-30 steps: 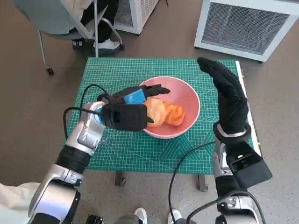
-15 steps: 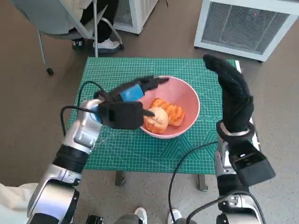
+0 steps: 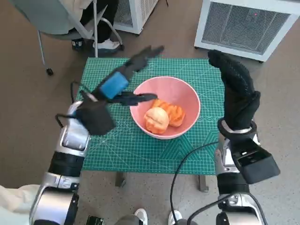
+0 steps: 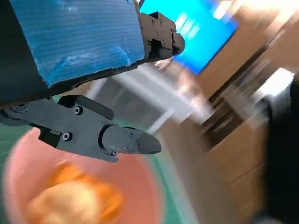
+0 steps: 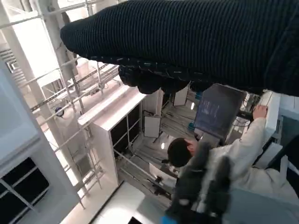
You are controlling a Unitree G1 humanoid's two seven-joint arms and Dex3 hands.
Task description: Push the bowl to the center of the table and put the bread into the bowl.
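Observation:
A pink bowl (image 3: 187, 96) stands near the middle of the green cutting mat (image 3: 140, 150), and the orange bread (image 3: 163, 117) lies inside it. The left wrist view shows the bowl (image 4: 140, 186) and the bread (image 4: 70, 196) blurred below the fingers. My left hand (image 3: 117, 84) is raised above the mat to the left of the bowl, its fingers spread and holding nothing. My right hand (image 3: 236, 89) stands upright in its black glove at the mat's right edge, fingers straight, holding nothing.
A chair (image 3: 61, 23) with a person's legs stands beyond the table's far left corner. A white grille unit (image 3: 248, 26) stands on the floor at the far right. Another person sits in the right wrist view (image 5: 219, 163). Black cables trail from both forearms.
My left hand has let go of the bread in the bowl, then lifted up and to the left with its fingers spread. The right hand has shifted slightly to the right.

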